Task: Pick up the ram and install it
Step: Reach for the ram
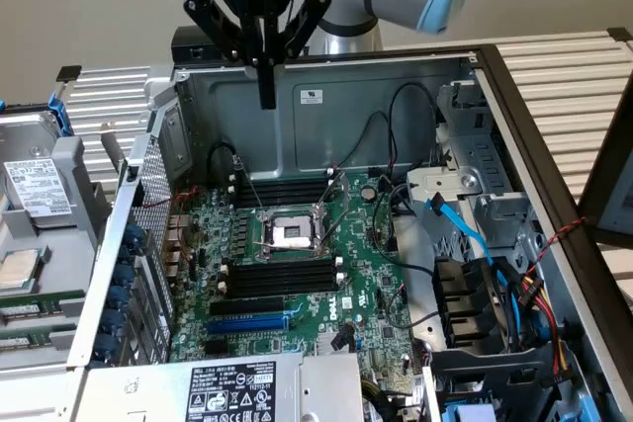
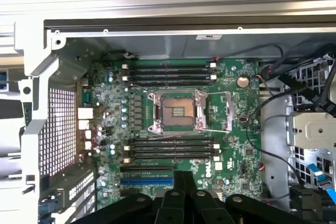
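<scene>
My gripper (image 1: 267,101) hangs above the back wall of the open computer case (image 1: 396,76), its two black fingers pressed together, shut with nothing seen between them. In the wrist view the gripper (image 2: 184,176) points down over the motherboard (image 2: 236,145). A narrow green ram stick (image 1: 40,309) lies outside the case at the exterior view's left, with a second green strip (image 1: 30,343) just below it. Black memory slots (image 1: 282,188) run behind the CPU socket (image 1: 290,234), and more black memory slots (image 1: 282,279) run in front of it. All the slots look empty in the wrist view.
A blue expansion slot (image 1: 247,323) lies near the front of the board. A hard drive (image 1: 40,185) sits at the exterior view's left. Blue and black cables (image 1: 475,244) and a drive cage crowd the right side. The perforated case wall (image 1: 148,205) stands on the left.
</scene>
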Tool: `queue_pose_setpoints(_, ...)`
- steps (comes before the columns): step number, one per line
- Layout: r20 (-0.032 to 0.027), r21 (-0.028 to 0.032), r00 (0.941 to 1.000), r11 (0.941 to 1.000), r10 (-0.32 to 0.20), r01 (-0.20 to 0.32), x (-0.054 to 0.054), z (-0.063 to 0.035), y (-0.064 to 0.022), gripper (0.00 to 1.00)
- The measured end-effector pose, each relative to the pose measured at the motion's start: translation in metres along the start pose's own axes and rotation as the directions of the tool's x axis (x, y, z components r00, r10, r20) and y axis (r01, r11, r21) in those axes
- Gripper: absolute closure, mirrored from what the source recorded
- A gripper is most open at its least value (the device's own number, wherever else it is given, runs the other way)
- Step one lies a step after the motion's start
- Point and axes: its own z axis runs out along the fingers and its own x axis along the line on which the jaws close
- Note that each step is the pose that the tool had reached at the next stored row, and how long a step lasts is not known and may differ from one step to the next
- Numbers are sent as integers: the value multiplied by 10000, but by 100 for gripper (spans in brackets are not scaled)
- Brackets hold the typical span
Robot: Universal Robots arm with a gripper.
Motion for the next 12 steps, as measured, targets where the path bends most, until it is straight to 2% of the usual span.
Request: queue_pose_setpoints(12,0,0,10000,10000,0,0,546,1,-39,90)
